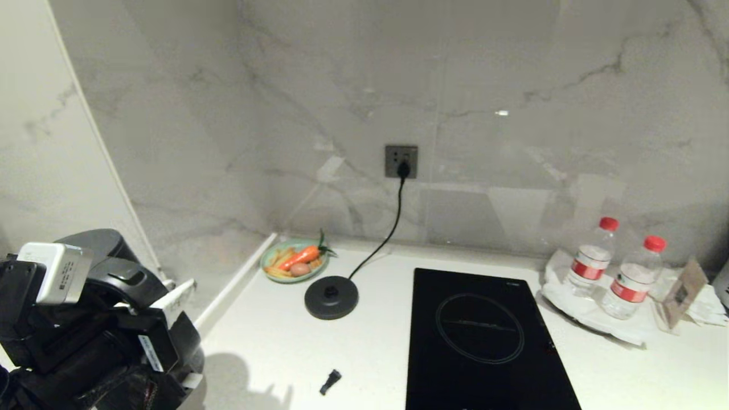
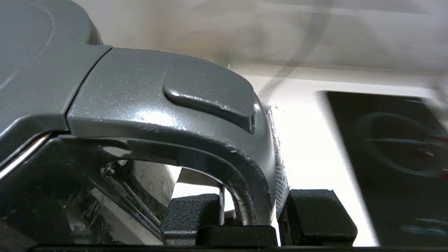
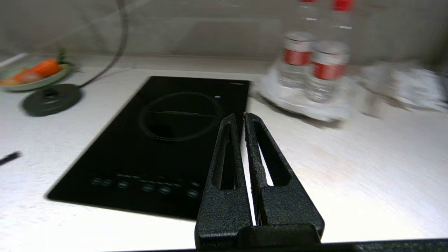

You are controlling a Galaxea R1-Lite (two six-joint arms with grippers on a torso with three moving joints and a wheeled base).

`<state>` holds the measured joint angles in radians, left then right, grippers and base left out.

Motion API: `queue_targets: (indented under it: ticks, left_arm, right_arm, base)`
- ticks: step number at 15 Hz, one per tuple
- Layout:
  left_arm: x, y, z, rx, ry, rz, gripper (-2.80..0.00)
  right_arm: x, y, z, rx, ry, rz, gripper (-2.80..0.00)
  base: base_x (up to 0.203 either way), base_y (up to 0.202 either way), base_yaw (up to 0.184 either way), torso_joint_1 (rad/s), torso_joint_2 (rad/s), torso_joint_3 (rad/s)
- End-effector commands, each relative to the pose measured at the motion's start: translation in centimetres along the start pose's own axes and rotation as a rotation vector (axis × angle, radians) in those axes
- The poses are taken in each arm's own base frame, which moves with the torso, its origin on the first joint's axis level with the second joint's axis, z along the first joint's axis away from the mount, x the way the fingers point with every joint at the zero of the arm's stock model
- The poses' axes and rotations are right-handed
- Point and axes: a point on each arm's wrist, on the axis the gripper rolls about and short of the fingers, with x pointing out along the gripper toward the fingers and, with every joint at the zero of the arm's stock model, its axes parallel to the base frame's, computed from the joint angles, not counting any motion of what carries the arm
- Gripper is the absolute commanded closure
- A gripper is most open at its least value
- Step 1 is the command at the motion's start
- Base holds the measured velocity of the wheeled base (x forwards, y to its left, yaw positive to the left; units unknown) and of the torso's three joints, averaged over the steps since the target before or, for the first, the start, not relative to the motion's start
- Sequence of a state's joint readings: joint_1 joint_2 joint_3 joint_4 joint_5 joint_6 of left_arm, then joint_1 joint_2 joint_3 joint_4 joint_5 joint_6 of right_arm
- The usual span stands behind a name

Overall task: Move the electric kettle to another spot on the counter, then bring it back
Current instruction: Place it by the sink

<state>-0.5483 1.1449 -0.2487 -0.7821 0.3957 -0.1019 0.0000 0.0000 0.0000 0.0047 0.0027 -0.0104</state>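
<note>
Two left fingers (image 2: 190,217) clamped on electric kettle (image 2: 147,105) handle, right fingers (image 3: 232,157) together.

The electric kettle (image 2: 157,105) looks like grey plastic with a fine metallic fleck and a soft sheen, and its handle's inner edge is polished. The left hand (image 2: 253,213) has rough, matt black fingers (image 2: 315,213). The desk (image 1: 342,341) is pale speckled stone, and the hob (image 1: 484,336) glossy black glass.
</note>
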Motion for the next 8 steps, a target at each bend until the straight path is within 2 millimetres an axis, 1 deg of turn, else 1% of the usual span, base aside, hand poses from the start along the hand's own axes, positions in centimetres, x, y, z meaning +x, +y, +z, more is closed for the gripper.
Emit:
queue_targets:
  ticks: [1, 8]
  left_arm:
    - [0.03, -0.03, 0.11, -0.003, -0.006, 0.000, 0.00]
    - [0.17, -0.11, 0.05, -0.001, 0.000, -0.001, 0.00]
  right_arm:
    - [0.00, 0.00, 0.00, 0.000, 0.000, 0.000, 0.00]
    - [0.00, 0.00, 0.00, 0.000, 0.000, 0.000, 0.00]
  base:
    - [0.000, -0.007, 0.171, 0.009, 0.00, 0.002]
    - [-0.004, -0.007, 0.178, 0.003, 0.00, 0.002]
